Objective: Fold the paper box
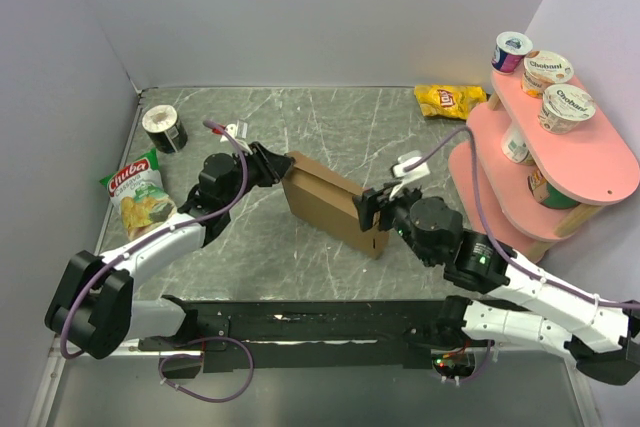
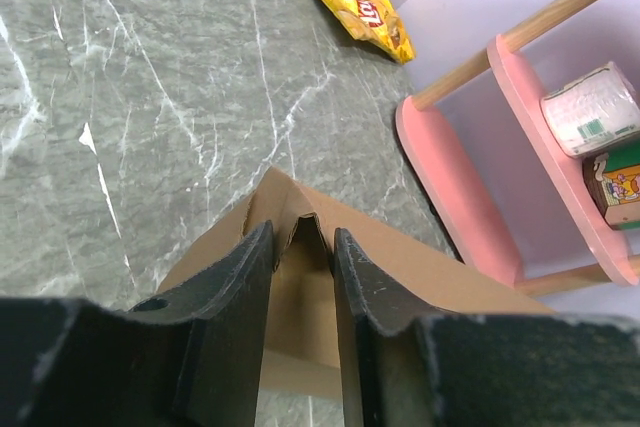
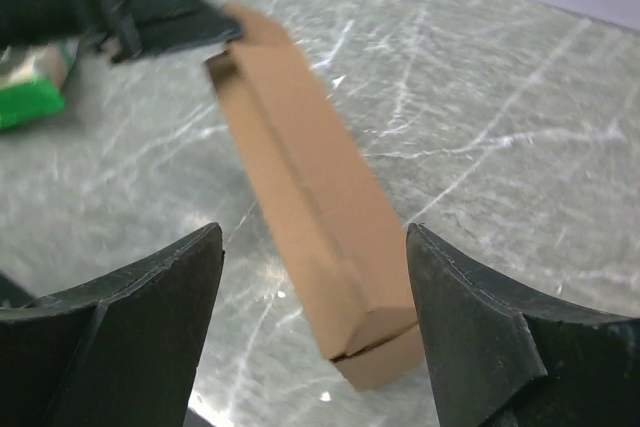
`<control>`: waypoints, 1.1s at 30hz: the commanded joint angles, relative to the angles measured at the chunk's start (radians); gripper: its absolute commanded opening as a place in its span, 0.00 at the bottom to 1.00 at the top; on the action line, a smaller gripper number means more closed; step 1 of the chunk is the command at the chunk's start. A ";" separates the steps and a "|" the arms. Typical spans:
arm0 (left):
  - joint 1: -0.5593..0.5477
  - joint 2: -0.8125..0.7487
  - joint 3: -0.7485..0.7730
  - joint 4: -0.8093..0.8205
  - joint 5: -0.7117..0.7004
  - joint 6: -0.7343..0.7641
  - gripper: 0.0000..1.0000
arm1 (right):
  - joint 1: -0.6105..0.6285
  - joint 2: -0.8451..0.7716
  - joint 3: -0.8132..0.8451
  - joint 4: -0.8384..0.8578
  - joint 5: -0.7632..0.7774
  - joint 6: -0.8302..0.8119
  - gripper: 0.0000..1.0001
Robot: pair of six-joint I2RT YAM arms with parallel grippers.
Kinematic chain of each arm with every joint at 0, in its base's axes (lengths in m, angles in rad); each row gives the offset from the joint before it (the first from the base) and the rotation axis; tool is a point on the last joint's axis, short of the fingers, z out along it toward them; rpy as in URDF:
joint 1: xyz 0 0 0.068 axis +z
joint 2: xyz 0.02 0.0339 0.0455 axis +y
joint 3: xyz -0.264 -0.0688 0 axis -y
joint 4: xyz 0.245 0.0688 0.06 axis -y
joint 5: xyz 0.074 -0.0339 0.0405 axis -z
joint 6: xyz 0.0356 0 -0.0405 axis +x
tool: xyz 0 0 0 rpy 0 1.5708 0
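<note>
**Box folded up above the surface, left tool pinching, right tool wide open**

We see the paper box [image 1: 325, 202] held above the grey marbled surface [image 1: 330, 122], about in the middle, between the two arms. It is closed up into a long brown rectangular shape, running diagonally from upper left to lower right in the top view.

The left tool [image 1: 283, 169] is at the box's upper-left end. In the left wrist view its fingers [image 2: 240, 287] stand close together, with a pointed cardboard flap of the box gripped in the narrow gap between them.

The right tool [image 1: 372, 215] is at the box's lower-right end. In the right wrist view its fingers [image 3: 170, 297] are spread wide, one on each side of the box, and we see a clear gap only on the left side, so it holds nothing.

Around it:
- A green chip bag [image 1: 140, 192] and a dark can [image 1: 164, 128] sit at the left edge.
- A yellow chip bag [image 1: 450, 100] lies at the far right.
- A pink shelf [image 1: 590, 162] at the right carries yogurt cups [image 1: 568, 107].
</note>
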 commanded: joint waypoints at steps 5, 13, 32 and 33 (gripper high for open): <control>-0.010 0.054 -0.097 -0.374 -0.029 0.085 0.18 | -0.165 -0.019 -0.041 0.013 0.063 0.203 0.79; -0.033 0.074 -0.083 -0.373 -0.051 0.069 0.18 | -0.153 0.001 -0.137 -0.020 0.118 0.262 0.77; -0.071 0.090 -0.083 -0.385 -0.102 0.069 0.16 | 0.143 0.275 -0.183 -0.507 0.514 0.863 0.79; -0.071 0.087 -0.086 -0.385 -0.098 0.071 0.16 | 0.148 0.293 -0.173 -0.526 0.517 0.887 0.79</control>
